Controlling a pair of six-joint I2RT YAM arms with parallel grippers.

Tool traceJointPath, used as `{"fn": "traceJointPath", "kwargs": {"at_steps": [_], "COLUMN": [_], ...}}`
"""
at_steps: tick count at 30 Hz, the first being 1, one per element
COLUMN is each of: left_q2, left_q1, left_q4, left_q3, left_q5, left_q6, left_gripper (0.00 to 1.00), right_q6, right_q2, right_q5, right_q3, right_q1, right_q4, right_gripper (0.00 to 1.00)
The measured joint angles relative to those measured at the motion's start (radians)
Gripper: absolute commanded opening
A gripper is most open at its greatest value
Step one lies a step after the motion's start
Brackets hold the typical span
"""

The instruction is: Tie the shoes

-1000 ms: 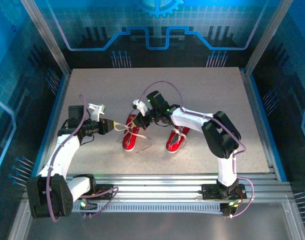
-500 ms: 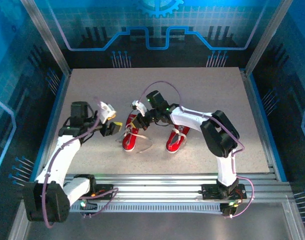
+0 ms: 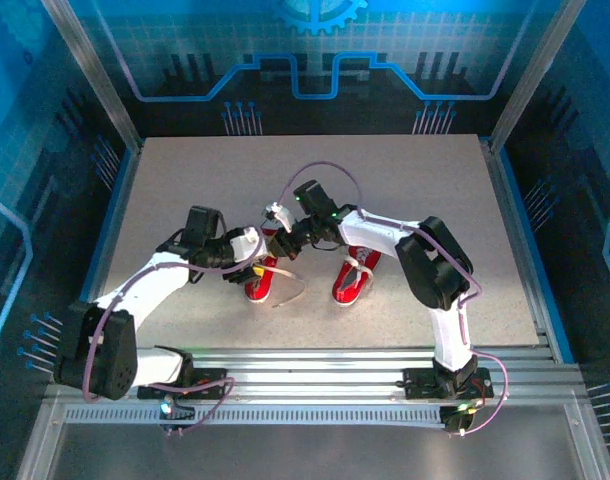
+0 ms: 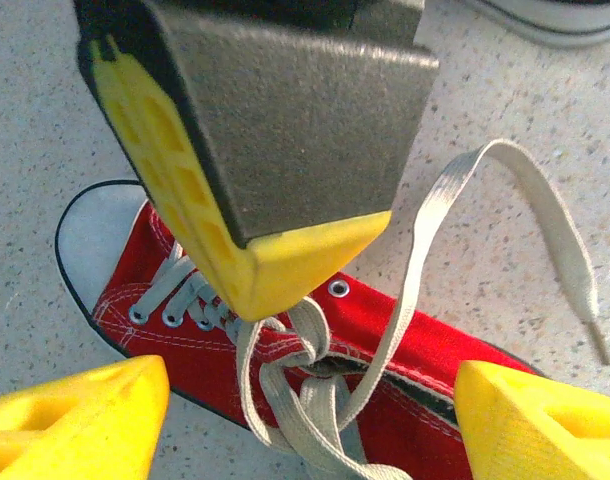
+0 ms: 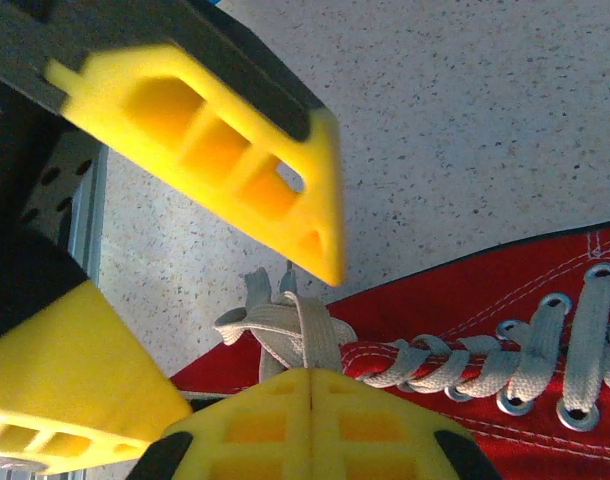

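Both shoes are found near the centre of the worktop (image 3: pixel 185 180) in the top view. The left-hand shoe (image 3: pixel 259 284) is half covered by the two arms meeting above it, and the right-hand shoe (image 3: pixel 351 280) is crossed by the right arm, so its toe end is hidden. The left claw (image 3: pixel 253 264) and the right claw (image 3: pixel 282 243) are too small and crowded there for their fingers to be read. In the left wrist view the left claw's yellow fingertips (image 4: pixel 75 420) are cut off at the lower corners. They are set wide apart with the laces (image 4: pixel 305 430) between them, and nothing is gripped. The right claw's joined tip is seen pressed down at the lace crossing in mid-frame. A free lace (image 4: pixel 432 215) is seen arched over the worktop toward the right edge, and a strip of white sole is clipped at the upper right. In the right wrist view the right claw's fingers are seen closed flat together at the bottom edge, right over the knot (image 5: pixel 290 335). Whether lace is pinched between them cannot be told. Against a second ago, the left arm has been swung in from the left of the shoe to above it and its claw opened out from narrow. The right claw has hardly been shifted.
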Motion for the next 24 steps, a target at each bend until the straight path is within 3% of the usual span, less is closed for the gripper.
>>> {"fn": "traceJointPath", "kwargs": {"at_steps": [7, 16, 20, 24], "left_q2": [0.067, 0.076, 0.075, 0.069], "left_q1": [-0.019, -0.025, -0.025, -0.025], "left_q4": [0.027, 0.027, 0.033, 0.036], "left_q3": [0.0, 0.0, -0.005, -0.008], "left_q5": [-0.063, -0.093, -0.097, -0.099], "left_q6": [0.06, 0.084, 0.079, 0.076], "left_gripper": [0.74, 0.52, 0.33, 0.26], "right_q6": [-0.015, -0.026, -0.03, -0.034], "right_q2": [0.003, 0.003, 0.003, 0.003], "right_q5": [-0.016, -0.022, -0.021, -0.021], "right_q3": [0.007, 0.007, 0.007, 0.007], "right_q1": [0.0, -0.002, -0.003, -0.007], "right_q4": [-0.006, -0.009, -0.009, -0.009], "right_gripper": [0.0, 0.0, 0.0, 0.0]}}
